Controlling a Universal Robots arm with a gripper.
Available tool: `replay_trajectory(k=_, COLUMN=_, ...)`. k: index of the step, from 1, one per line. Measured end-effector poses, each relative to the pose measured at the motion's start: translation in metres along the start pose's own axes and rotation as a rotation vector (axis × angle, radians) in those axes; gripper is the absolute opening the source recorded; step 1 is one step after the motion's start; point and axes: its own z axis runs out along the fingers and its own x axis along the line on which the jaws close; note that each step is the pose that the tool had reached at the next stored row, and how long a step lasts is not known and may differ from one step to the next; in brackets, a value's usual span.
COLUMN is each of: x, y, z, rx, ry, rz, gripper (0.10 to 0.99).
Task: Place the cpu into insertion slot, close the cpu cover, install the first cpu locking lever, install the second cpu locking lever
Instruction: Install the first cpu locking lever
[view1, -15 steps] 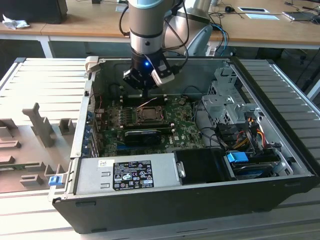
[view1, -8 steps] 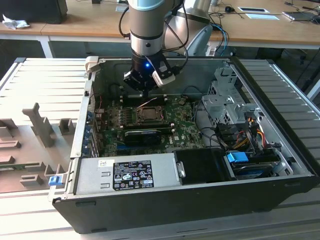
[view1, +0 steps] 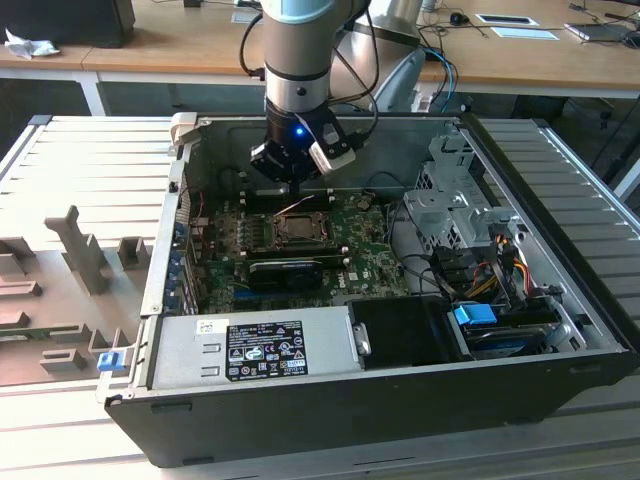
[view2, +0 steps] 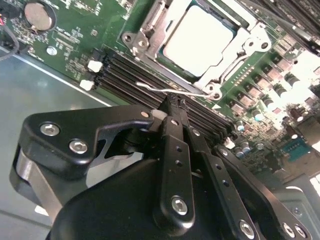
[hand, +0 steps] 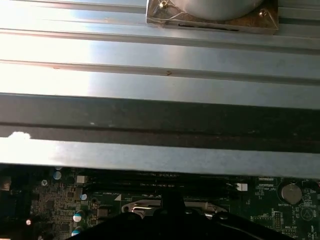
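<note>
The black end effector (view2: 175, 104) hangs inside the open black computer case (view1: 560, 385), its two slim fingers (view2: 172, 145) drawn together to a narrow tip with nothing visibly between them. In the second wrist view that tip sits over the row of long black memory slots (view2: 125, 75), right at a thin silvery wire locking lever (view2: 175, 92) that runs along the near edge of the socket; whether the tip touches the lever cannot be told. The small flat square cpu with a dull silver-grey top (view2: 199, 39) lies seated in the dark insertion slot with its silvery rim (view2: 170, 59), and the thin silvery cpu cover frame (view2: 235, 52) lies down around it, the chip showing through its square window. In the exterior view the socket (view1: 298, 228) is near the middle of the green motherboard (view1: 375, 265), just below the arm's wrist. The case rests on a ribbed grey metal worktop (view1: 80, 160).
</note>
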Motion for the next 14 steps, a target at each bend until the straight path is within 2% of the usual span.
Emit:
replay_trajectory(k=6, x=-0.0040, y=-0.0003, z=0.0012, rx=0.000, ry=0.0018, rz=-0.012, gripper=0.106)
replay_trajectory(k=14, x=-0.0050, y=-0.0006, z=0.0031, rx=0.000, ry=0.0018, rz=-0.012, gripper=0.106)
